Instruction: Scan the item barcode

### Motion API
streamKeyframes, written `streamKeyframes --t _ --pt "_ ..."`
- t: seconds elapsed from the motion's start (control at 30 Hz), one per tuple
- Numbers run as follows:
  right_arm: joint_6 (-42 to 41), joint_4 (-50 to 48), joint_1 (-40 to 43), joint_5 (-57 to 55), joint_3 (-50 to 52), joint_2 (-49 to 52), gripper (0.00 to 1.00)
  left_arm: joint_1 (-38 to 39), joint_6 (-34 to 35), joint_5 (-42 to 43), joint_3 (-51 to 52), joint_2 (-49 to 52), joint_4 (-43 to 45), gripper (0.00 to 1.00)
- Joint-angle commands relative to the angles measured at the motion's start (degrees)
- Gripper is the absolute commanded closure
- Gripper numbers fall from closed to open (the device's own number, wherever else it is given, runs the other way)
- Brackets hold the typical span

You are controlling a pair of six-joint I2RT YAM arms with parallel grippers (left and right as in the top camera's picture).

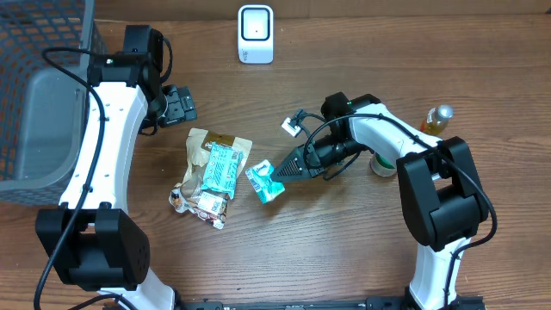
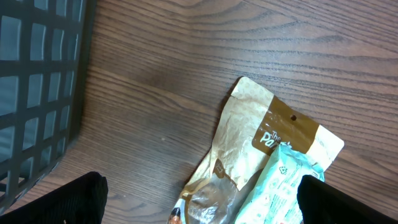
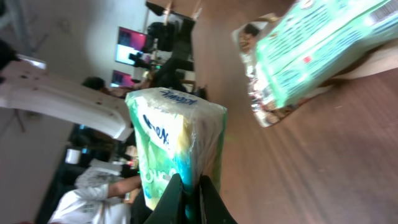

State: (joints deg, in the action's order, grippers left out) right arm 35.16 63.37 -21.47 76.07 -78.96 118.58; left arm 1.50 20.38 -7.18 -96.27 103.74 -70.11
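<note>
My right gripper [image 1: 281,170] is shut on the edge of a small green-and-white tissue pack [image 1: 265,182], held well above the table to the right of a pile. In the right wrist view the fingertips [image 3: 176,198] pinch the pack [image 3: 177,140] at its lower edge. The pile is a brown pouch [image 1: 200,146] with a teal packet [image 1: 223,168] lying on it. A white barcode scanner [image 1: 256,34] stands at the back centre. My left gripper [image 1: 178,105] hangs open above the table, up and left of the pile; its view shows the pouch [image 2: 255,124] and packet [image 2: 283,186] between its fingers.
A dark wire basket [image 1: 39,95] fills the far left. By the right forearm stand a small bottle [image 1: 438,120] and a green-lidded tub. A small white camera with a cable [image 1: 289,126] is mounted on the right gripper.
</note>
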Motion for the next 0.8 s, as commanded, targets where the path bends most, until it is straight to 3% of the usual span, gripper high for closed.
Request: streamKeyframes --t 0.0,0.37,0.5,0.77 --pt "-11.69 -4.5 -0.22 -5.09 0.26 0.15 0.96 0.39 -0.68 -0.72 -0.92 0.07 0.07 0.0" --pt "-44.87 -21.18 -0.22 -35.67 0.02 0.15 0.96 0.39 -0.68 -0.72 -0.92 0.04 0.04 0.0" --pt "-45.68 -18.71 -0.09 -36.26 -4.15 0.15 0.96 0.39 -0.68 -0.72 -0.92 0.04 0.04 0.0" --pt "-45.9 0.74 -0.33 -50.4 -26.62 0.15 0.96 0.39 -0.68 -0.72 -0.92 0.07 0.04 0.0"
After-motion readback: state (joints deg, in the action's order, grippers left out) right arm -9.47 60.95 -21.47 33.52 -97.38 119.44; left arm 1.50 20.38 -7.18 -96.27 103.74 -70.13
